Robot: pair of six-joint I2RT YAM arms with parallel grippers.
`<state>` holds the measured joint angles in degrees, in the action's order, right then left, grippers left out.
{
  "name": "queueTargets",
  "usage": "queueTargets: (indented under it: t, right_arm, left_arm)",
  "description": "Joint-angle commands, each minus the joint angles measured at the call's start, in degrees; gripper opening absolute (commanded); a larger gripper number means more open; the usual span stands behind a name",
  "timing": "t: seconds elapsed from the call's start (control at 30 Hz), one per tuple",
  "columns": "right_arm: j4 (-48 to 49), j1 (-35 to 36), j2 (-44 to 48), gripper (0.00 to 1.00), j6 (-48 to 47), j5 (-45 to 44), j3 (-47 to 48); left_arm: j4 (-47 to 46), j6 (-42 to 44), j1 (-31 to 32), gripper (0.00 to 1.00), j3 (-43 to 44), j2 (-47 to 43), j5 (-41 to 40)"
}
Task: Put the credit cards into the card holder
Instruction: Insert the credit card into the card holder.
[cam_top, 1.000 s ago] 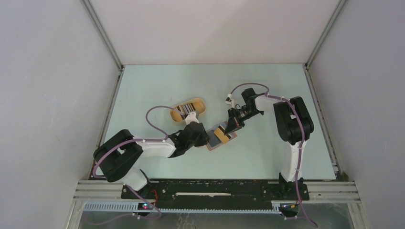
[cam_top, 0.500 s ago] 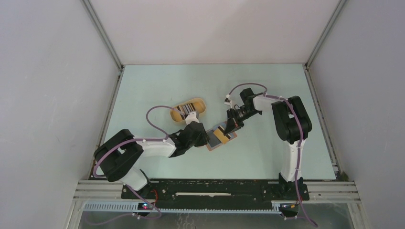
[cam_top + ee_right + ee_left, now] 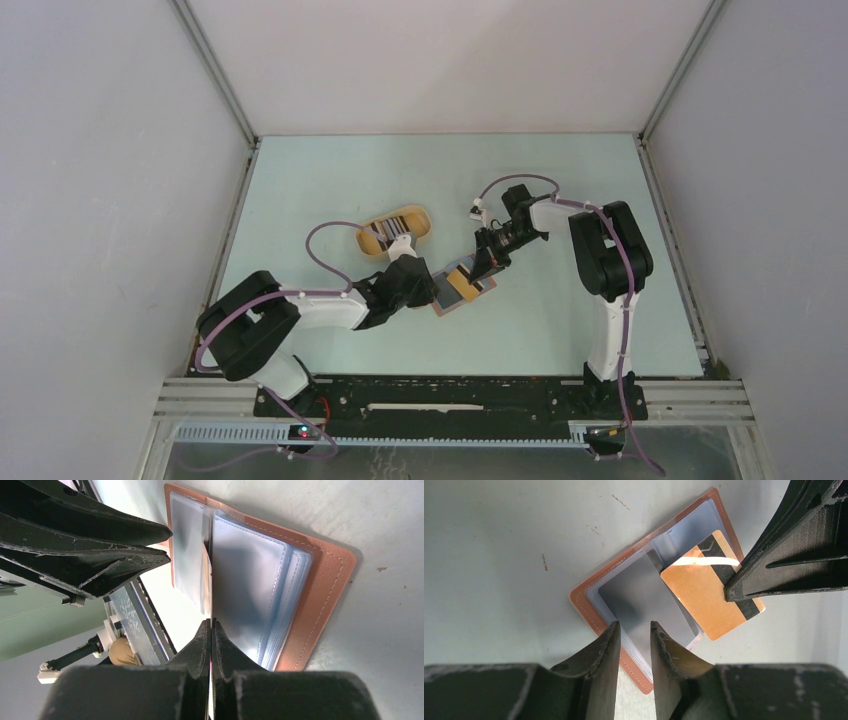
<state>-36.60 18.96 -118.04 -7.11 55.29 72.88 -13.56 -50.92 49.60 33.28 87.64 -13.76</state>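
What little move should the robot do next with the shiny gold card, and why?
Probably slide it deeper: the right gripper pinches the gold plastic card with a black stripe, which only partly overlaps a clear plastic sleeve of the open reddish-brown leather card holder, and the left gripper is at the holder's edge.

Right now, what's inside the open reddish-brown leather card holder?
Clear plastic sleeves, and a gold card with a black stripe, pinched by the right gripper, overhanging the card holder's edge. Anything in the sleeves beneath is covered.
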Motion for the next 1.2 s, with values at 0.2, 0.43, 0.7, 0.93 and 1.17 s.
queueTargets:
  t: [0.2,0.43,0.7,0.93,1.17]
  right_arm:
    - [1.6,0.4,0.7,0.00,2.0,-3.8,1.7]
    - [2.9,0.5,1.4,0.00,3.3,-4.6,1.1]
    - [3.5,1.2,1.1,0.00,4.1,-6.0,1.2]
    - [4.2,1.0,1.4,0.00,4.8,-6.6,0.9]
    - [4.1,1.6,0.8,0.00,4.7,-6.6,0.9]
  left_arm:
    - [0.2,1.8,0.3,0.33,2.0,0.1,-1.4]
    - [0.1,2.0,0.4,0.33,2.1,0.3,-1.4]
    - [0.2,2.0,0.5,0.33,2.1,0.3,-1.4]
    - [0.2,2.1,0.5,0.33,2.2,0.4,-1.5]
    - [0.1,2.2,0.6,0.33,2.2,0.3,-1.4]
